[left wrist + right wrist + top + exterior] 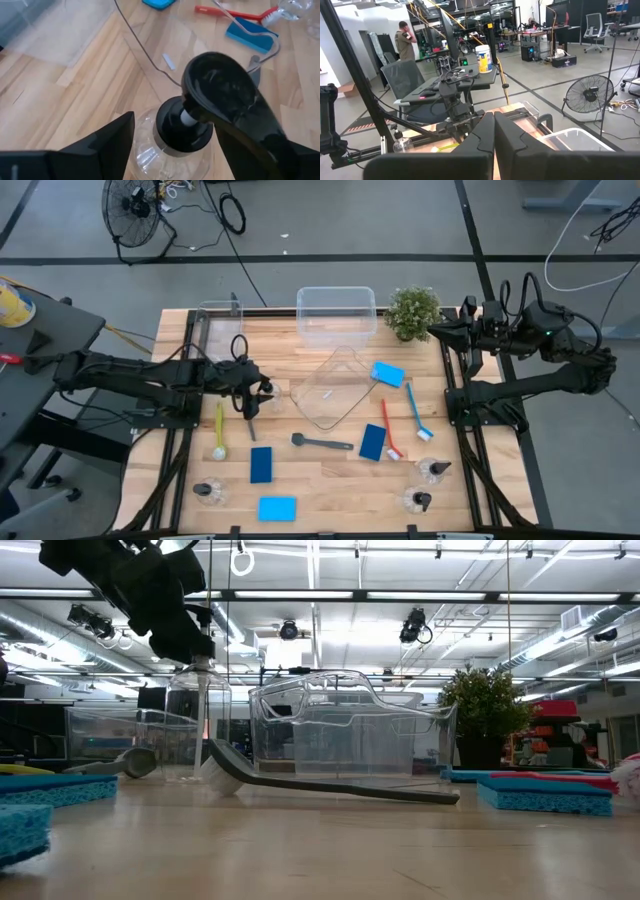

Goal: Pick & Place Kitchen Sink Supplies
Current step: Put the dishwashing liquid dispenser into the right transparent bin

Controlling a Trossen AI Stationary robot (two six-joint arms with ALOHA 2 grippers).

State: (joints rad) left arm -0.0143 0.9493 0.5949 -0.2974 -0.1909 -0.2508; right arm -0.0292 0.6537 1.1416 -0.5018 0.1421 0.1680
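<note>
Kitchen sink supplies lie scattered on the table (pixel 330 480): 4 sponges, 5 brushes, 4 pump bottles counted in the high view. The left gripper (pixel 170 145), fingers spread, straddles 1 clear bottle (pixel 172 150) left of the tilted clear tray (pixel 335 385); its body is cut off in the wrist view. The right gripper (pixel 494 137), fingers pressed together, waits at the back right.

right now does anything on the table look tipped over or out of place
Yes: the clear tray in the middle lies askew, angled against the table's edges and tipped up on one side in the low view, while the clear bin behind it sits square. No spill or damage shows.
</note>
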